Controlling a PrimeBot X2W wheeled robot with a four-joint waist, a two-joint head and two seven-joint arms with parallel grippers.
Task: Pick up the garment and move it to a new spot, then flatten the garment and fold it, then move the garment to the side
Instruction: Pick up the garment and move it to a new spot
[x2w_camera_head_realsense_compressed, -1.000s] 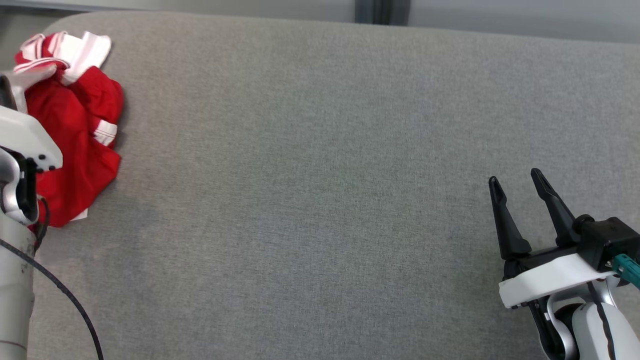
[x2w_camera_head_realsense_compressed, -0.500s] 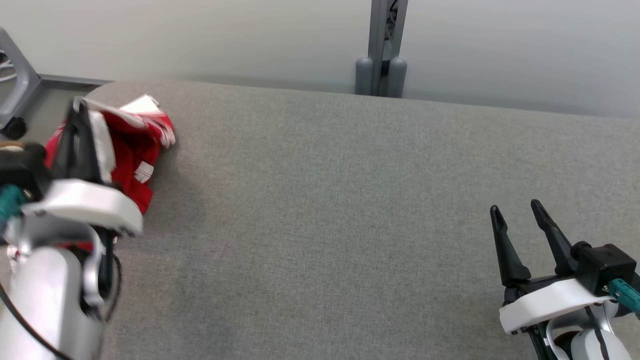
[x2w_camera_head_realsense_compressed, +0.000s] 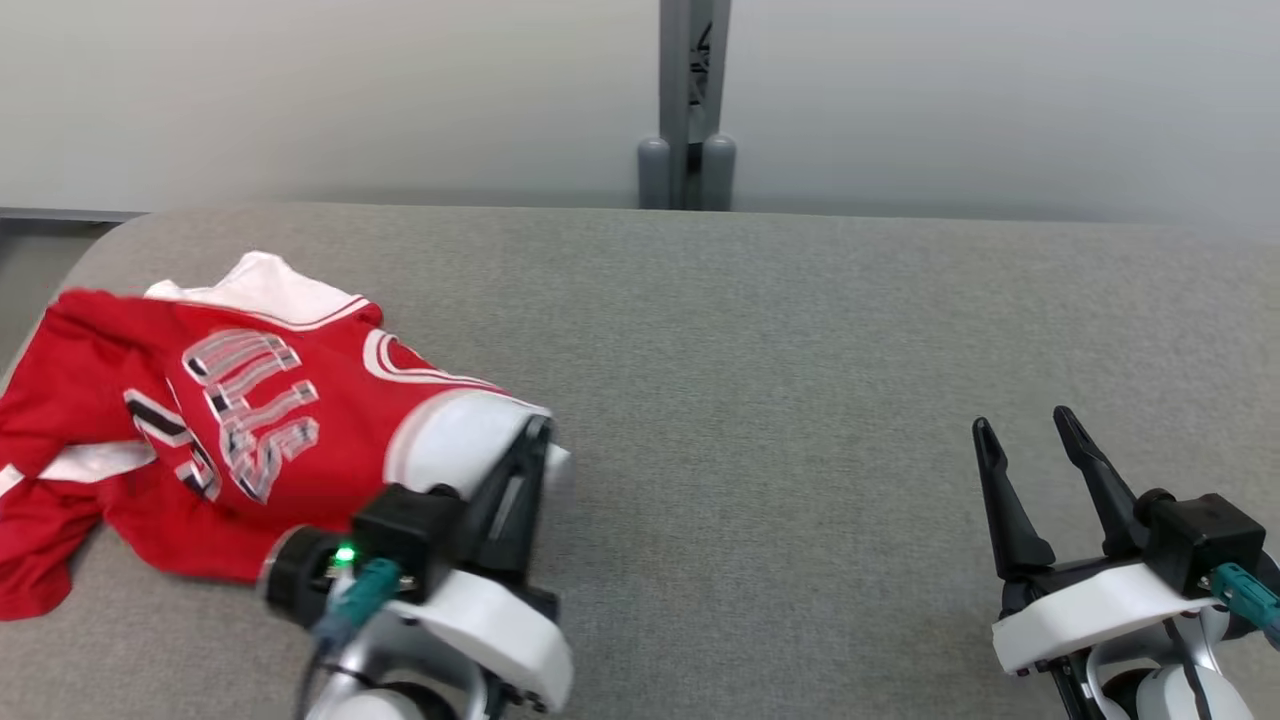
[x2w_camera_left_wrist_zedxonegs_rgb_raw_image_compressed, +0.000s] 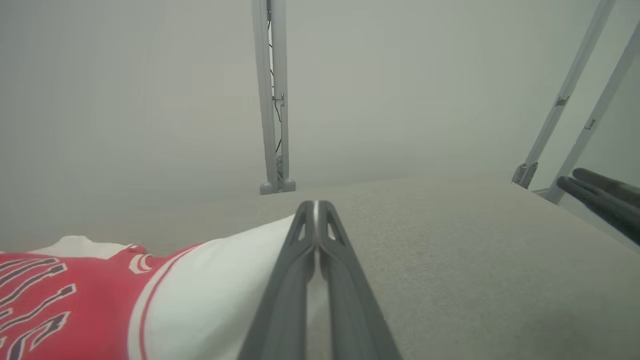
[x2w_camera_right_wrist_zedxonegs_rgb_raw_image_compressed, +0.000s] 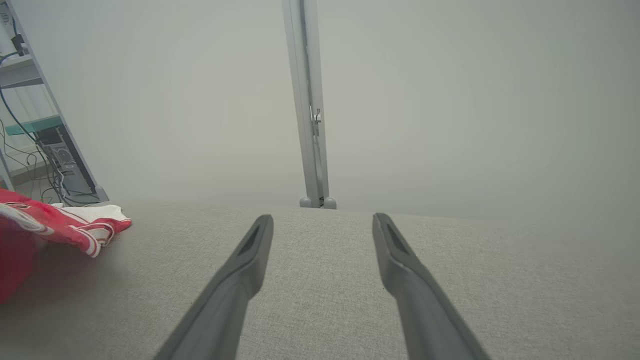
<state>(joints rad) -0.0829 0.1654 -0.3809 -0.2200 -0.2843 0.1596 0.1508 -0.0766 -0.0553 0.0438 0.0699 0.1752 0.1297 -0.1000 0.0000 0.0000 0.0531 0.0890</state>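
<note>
Garment (x2w_camera_head_realsense_compressed: 200, 440): red jersey with white trim and striped lettering, spread crumpled on the grey padded surface (x2w_camera_head_realsense_compressed: 760, 400), lying to the left of the upright grey post (x2w_camera_head_realsense_compressed: 688, 100) and nearer the robot than it. Left gripper (x2w_camera_head_realsense_compressed: 540, 432): fingers pinched tight together on the garment's white edge, at the end of the cloth closest to the post. Right gripper (x2w_camera_head_realsense_compressed: 1025, 420): fingers spread wide with nothing between them, low over bare surface, to the right of the post and well apart from the garment.

The garment (x2w_camera_head_realsense_compressed: 150, 420) runs off the left edge.
</note>
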